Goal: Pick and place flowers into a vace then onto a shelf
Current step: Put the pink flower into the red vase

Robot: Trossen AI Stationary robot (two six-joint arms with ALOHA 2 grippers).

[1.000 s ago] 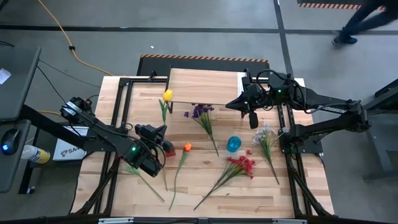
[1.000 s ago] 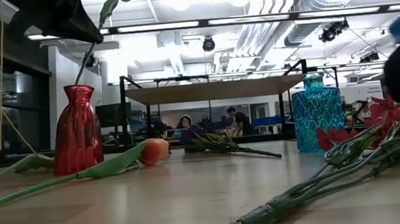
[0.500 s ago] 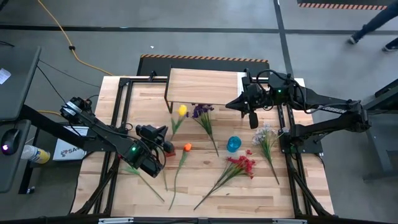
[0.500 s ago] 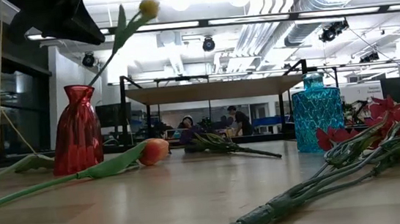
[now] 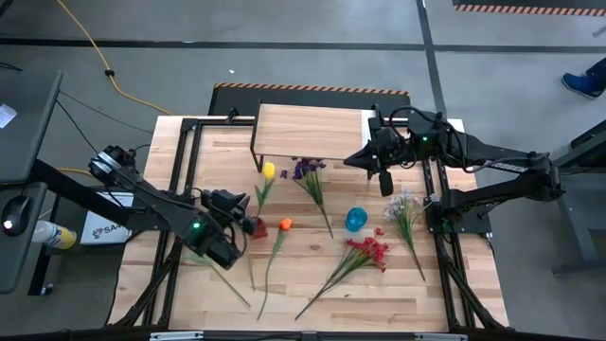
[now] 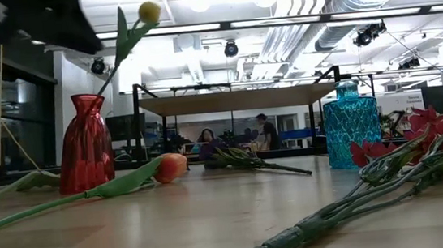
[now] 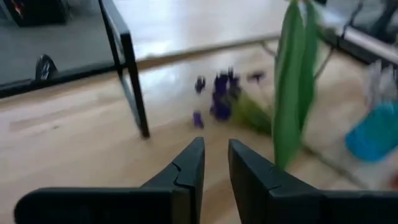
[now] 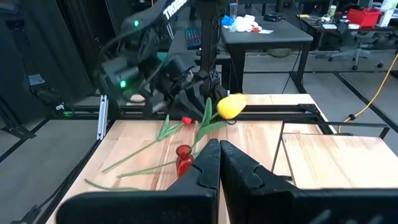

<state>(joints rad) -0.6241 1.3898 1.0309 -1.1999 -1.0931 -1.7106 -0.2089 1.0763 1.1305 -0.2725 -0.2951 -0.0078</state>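
Observation:
A yellow tulip point(image 5: 268, 171) point(image 6: 150, 13) point(image 8: 231, 106) stands with its stem in the small red vase point(image 5: 256, 226) point(image 6: 85, 143). It leans out of the vase's mouth toward the shelf point(image 5: 308, 133). My left gripper point(image 5: 237, 202) point(image 7: 215, 149) hovers just left of the vase, fingers slightly open, with the tulip's green leaf point(image 7: 292, 81) beside them, untouched. My right gripper point(image 5: 384, 185) point(image 8: 219, 152) is shut and waits in the air by the shelf's right front corner.
Lying on the table are an orange tulip point(image 5: 284, 224), a purple spray point(image 5: 305, 170), a red spray point(image 5: 369, 251) and a white spray point(image 5: 405, 204). A blue vase point(image 5: 355, 220) stands mid-table. More green stems lie toward the near left. The shelf spans the far middle.
The yellow tulip has swung in the red vase, its head dropping from near the shelf's left front corner toward the right and nearer. It now leans free of the fingers. My left gripper has drawn back a little toward the table's left edge.

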